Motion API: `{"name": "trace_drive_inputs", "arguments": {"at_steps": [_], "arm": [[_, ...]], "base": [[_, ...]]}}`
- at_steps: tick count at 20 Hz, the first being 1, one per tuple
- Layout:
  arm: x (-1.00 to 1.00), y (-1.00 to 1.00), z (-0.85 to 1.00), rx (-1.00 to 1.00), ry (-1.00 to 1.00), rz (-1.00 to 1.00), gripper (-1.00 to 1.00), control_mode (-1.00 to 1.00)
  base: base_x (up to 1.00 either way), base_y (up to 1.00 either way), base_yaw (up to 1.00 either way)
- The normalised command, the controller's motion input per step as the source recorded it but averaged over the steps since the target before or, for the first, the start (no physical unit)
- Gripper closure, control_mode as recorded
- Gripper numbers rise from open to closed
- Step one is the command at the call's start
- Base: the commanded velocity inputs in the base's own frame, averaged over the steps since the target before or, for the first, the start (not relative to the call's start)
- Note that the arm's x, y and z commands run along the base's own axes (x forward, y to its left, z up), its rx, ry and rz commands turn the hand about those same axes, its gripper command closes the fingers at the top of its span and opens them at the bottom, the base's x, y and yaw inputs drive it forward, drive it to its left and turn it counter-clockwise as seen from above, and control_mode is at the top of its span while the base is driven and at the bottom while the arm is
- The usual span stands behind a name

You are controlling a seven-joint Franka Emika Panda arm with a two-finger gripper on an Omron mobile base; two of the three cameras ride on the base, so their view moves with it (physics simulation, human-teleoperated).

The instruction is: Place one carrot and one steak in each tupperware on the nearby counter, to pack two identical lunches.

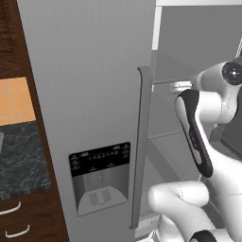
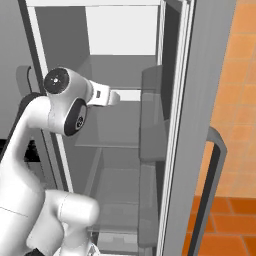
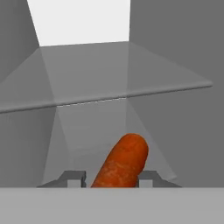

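Inside the grey open-doored refrigerator [image 2: 125, 150], the hand [image 3: 110, 178] has its two fingertips narrowly set on either side of the orange, rough-skinned tapered carrot [image 3: 121, 162], which appears gripped between them, blunt end pointing deeper into the refrigerator. This grip likely serves to lift the carrot out for packing. A glass shelf [image 3: 131, 94] edge crosses above the carrot, and the refrigerator's side walls stand close, so withdrawal room is toward the doorway. Left of the refrigerator lies the black marbled stone surface [image 1: 21, 156].
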Motion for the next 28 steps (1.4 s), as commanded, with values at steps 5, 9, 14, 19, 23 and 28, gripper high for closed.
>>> {"name": "trace_drive_inputs", "arguments": {"at_steps": [5,9,14,19,23,28], "arm": [[-1.00,0.00,-0.18,0.00,0.00,0.00,1.00,-1.00],[-0.50,0.02,-0.22,-0.01,0.00,0.00,1.00,1.00],[0.00,0.00,0.00,0.00,0.00,0.00,1.00,1.00],[0.00,0.00,0.00,0.00,0.00,0.00,1.00,1.00],[0.00,0.00,0.00,0.00,0.00,0.00,1.00,1.00],[0.00,0.00,0.00,0.00,0.00,0.00,1.00,1.00]], "base": [[0.00,0.00,0.00],[-0.50,0.10,0.00],[-1.00,0.80,0.11],[-0.33,1.00,0.33],[-0.01,1.00,0.52],[0.05,1.00,0.48]]}}
